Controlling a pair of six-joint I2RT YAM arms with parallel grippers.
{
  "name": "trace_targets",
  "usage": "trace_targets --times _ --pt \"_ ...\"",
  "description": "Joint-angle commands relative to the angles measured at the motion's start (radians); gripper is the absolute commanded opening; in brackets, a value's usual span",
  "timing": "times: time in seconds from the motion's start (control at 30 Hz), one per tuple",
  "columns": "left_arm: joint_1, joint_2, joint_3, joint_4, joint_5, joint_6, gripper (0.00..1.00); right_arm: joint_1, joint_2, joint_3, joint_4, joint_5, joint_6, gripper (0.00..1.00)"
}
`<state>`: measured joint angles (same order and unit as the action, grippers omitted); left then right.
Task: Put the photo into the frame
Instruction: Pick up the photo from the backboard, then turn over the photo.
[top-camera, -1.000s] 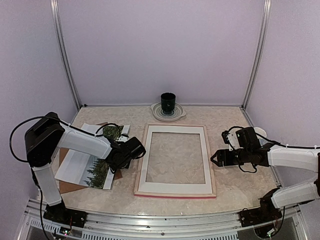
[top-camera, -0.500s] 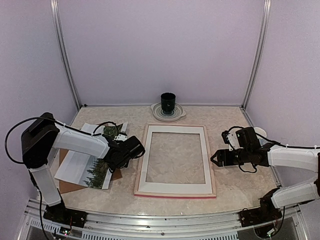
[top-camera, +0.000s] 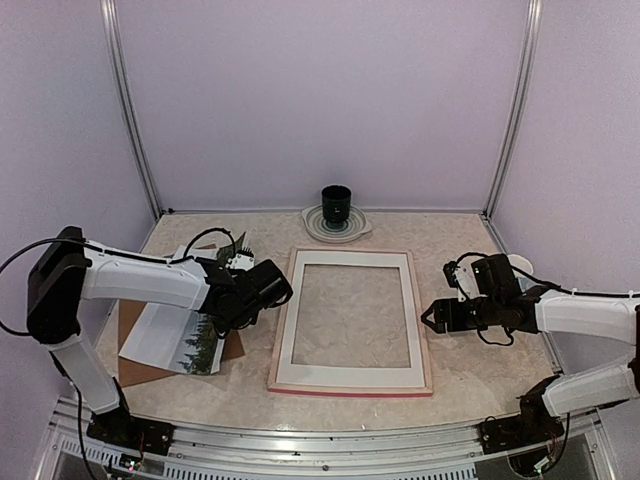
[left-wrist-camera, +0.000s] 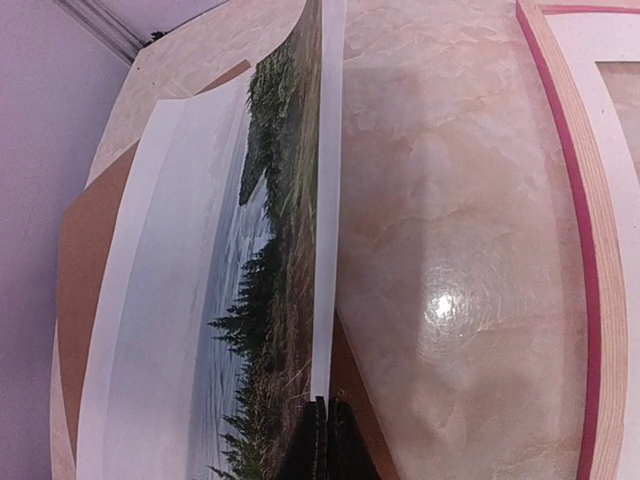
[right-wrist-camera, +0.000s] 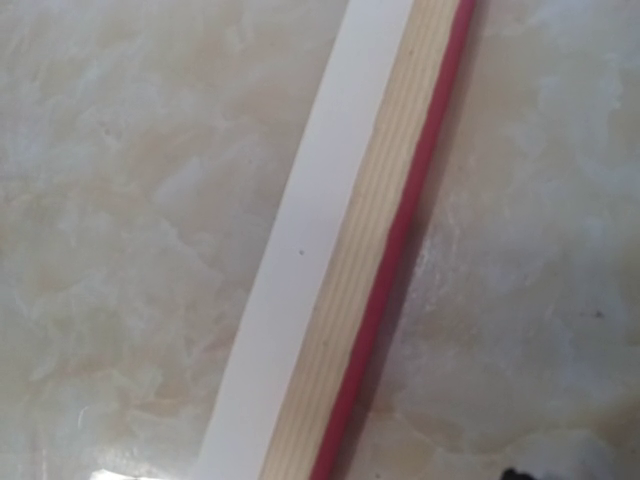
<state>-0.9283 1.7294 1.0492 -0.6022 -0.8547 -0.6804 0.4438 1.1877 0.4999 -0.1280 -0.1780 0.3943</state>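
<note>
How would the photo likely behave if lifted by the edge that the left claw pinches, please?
Probably floppy: the photo bows from the edge pinched in the left claw down to the brown backing board. Likely very light, being a thin sheet, so it may sway. Held at one spot only, it could sag or crease.

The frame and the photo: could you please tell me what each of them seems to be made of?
The frame looks like pale bare wood, with fine straight grain along its back, and a painted pink edge. The photo looks like thin printed paper with a white margin: it bows in a curve where it is raised; its sheen is unclear.
</note>
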Motion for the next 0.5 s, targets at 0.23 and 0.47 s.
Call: trace_targets --times 0.23,0.47 --pt "-0.051 -0.163 0.123 -0.132 -0.034 -0.024 0.00 0.009 0.004 0.012 0.013 0.012 0.006 0.77" --pt "-0.063 -0.248 0.147 -0.114 0.044 -0.003 0.00 0.009 0.001 0.011 0.011 0.015 0.008 0.77"
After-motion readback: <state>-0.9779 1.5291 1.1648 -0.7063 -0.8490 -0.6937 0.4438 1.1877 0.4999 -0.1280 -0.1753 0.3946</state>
